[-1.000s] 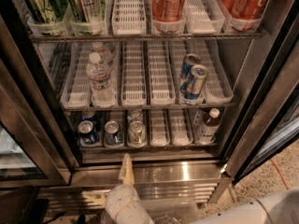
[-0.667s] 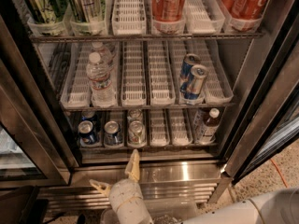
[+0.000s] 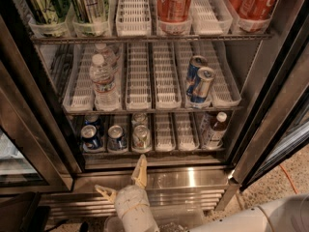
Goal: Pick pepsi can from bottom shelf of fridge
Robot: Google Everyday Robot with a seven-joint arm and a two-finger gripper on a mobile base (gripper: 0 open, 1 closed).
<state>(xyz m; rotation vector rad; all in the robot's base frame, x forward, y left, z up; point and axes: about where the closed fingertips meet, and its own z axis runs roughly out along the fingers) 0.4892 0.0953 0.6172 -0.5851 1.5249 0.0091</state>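
Note:
The fridge (image 3: 270, 105) stands open in the camera view. Its bottom shelf (image 3: 164, 151) carries white slotted lane trays. A dark blue pepsi can (image 3: 91, 137) with a silver top stands at the front of the far-left lane, with another can behind it. A second dark can (image 3: 117, 138) stands in the lane to its right, then a pale silver-beige can (image 3: 141, 136). My gripper (image 3: 123, 181) is open and empty, below the bottom shelf in front of the steel base panel (image 3: 193, 178). One finger (image 3: 140, 169) points up under the pale can and the other (image 3: 105, 192) splays left.
A dark drink bottle (image 3: 214, 129) stands at the right of the bottom shelf. The middle shelf holds water bottles (image 3: 104, 81) and tall slim blue-and-silver cans (image 3: 200, 83). The top shelf holds green cans (image 3: 87, 4) and red cola cans (image 3: 175, 1). The door frame (image 3: 34, 129) stands at left.
My gripper has shifted a little to the right, toward the bottom shelf's front edge. The cans and bottles have not moved.

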